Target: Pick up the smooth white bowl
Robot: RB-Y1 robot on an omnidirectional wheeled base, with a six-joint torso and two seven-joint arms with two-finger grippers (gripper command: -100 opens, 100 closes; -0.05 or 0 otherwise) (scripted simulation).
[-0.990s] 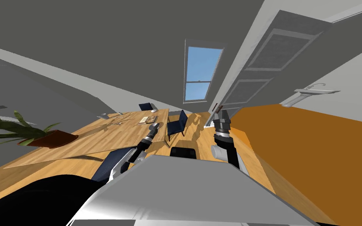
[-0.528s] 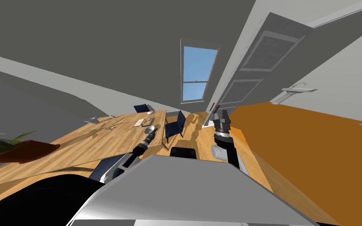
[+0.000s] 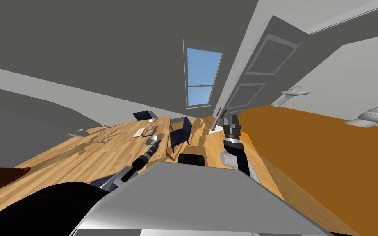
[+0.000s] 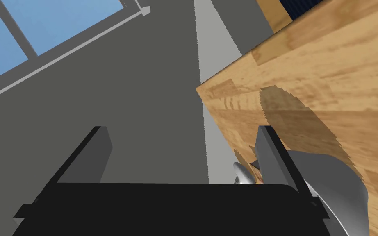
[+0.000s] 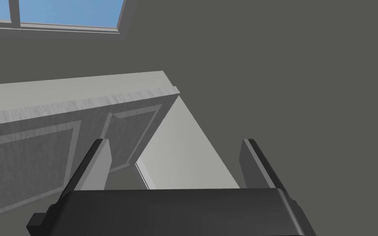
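The left tool (image 4: pixel 184 157), spread open, hovers at the edge of the wooden bench (image 4: pixel 327 73), where the pale grey bowl (image 4: pixel 331 184) sits just beside one finger (image 4: pixel 271 157); the right tool (image 5: pixel 176 164) is spread too.

Dark grey walls (image 3: pixel 81 41) are seen all round. A window (image 3: pixel 201 78) filled with blue sky is set at twelve o'clock, and a grey panelled door (image 3: pixel 262 65) is stood open at one. A wooden table (image 3: pixel 81 159) is spread at ten, with a dark blue chair (image 3: pixel 181 132) placed just beside it. An orange floor (image 3: pixel 327 164) is laid at three.
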